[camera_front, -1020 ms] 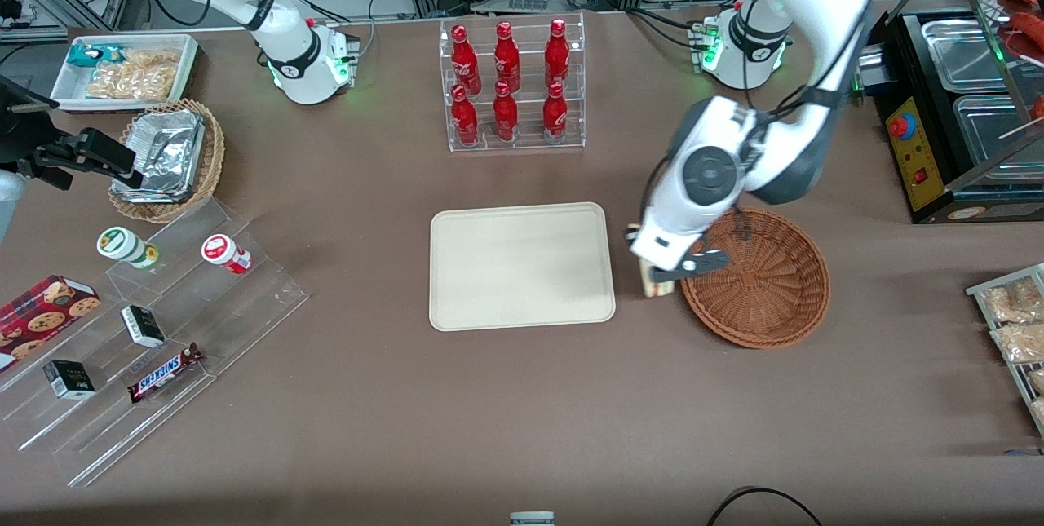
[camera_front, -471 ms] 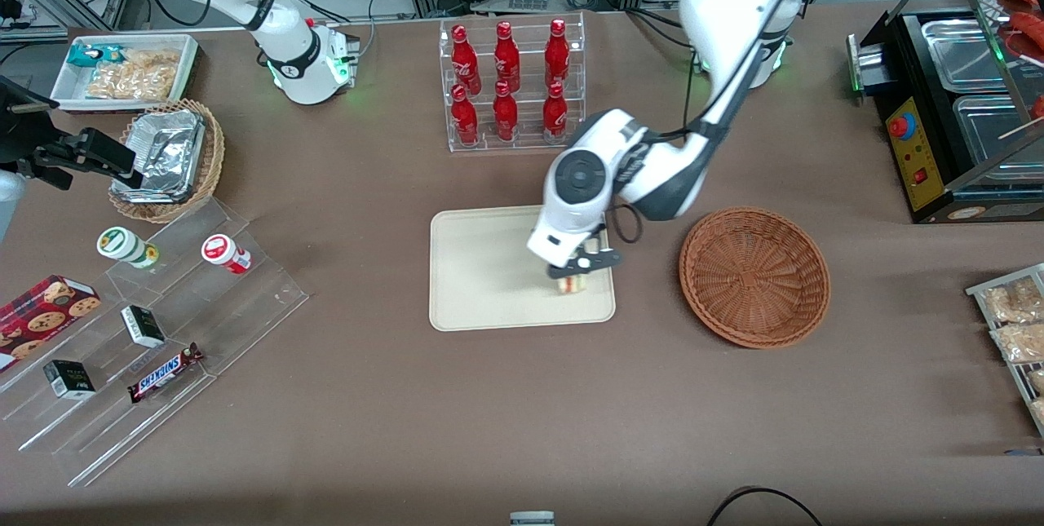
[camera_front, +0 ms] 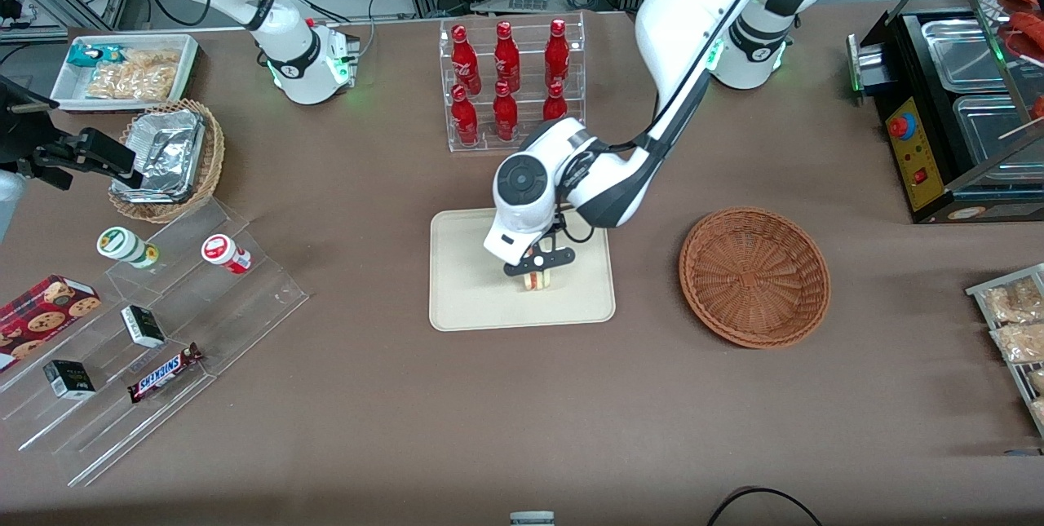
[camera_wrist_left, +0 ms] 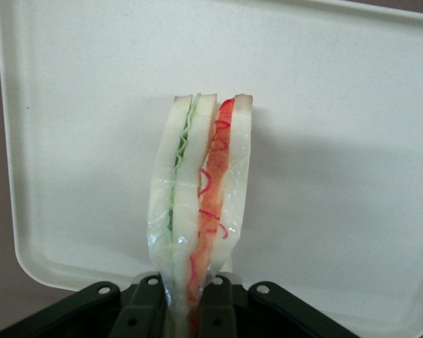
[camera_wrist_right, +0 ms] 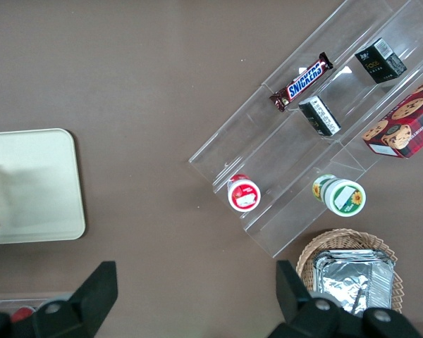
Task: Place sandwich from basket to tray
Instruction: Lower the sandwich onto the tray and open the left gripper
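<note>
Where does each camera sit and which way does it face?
Front view: high above the table, facing both arms; left claw over the flat cream tray.
Left wrist view: on the working arm, looking past the claw, shut on the triangular white-bread sandwich.
Right wrist view: on the parked arm, looking down at clear acrylic steps.
All three show the tray.

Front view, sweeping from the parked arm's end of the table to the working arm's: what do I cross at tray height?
Clear tiered stand → tray → gripper holding the sandwich over the tray → basket.
</note>
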You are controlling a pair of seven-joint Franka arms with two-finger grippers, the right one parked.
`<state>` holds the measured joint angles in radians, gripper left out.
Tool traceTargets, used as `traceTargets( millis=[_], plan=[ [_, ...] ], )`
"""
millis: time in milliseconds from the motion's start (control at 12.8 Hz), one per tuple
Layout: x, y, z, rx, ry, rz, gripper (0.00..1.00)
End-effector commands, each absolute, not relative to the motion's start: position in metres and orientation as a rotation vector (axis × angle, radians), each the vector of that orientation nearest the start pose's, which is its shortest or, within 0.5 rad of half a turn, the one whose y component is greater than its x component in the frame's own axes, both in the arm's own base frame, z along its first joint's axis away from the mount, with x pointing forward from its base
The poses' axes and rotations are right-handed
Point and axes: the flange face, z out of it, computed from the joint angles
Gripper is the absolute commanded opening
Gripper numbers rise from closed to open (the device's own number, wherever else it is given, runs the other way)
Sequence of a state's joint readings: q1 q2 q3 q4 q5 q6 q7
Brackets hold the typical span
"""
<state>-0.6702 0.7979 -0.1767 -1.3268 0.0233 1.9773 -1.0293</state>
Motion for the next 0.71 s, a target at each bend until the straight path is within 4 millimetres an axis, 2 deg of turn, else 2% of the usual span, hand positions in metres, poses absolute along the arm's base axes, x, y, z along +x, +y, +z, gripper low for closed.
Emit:
traceTargets(
  millis=[0,235,314,392,471,549,627],
  plan=[
    [0.509,-0.540,0.247,-3.042,-0.348,0.246,0.00],
    [0.509,-0.544,0.237,-3.062,-0.367,0.224,0.02],
    [0.510,-0.544,0.235,-3.067,-0.366,0.220,0.07],
    [0.510,-0.545,0.234,-3.074,-0.351,0.218,0.26],
    [0.511,-0.545,0.235,-3.079,-0.358,0.215,0.86],
    [0.511,-0.546,0.238,-3.082,-0.371,0.212,1.00],
    [0.511,-0.546,0.243,-3.085,-0.375,0.209,1.00]
  ],
)
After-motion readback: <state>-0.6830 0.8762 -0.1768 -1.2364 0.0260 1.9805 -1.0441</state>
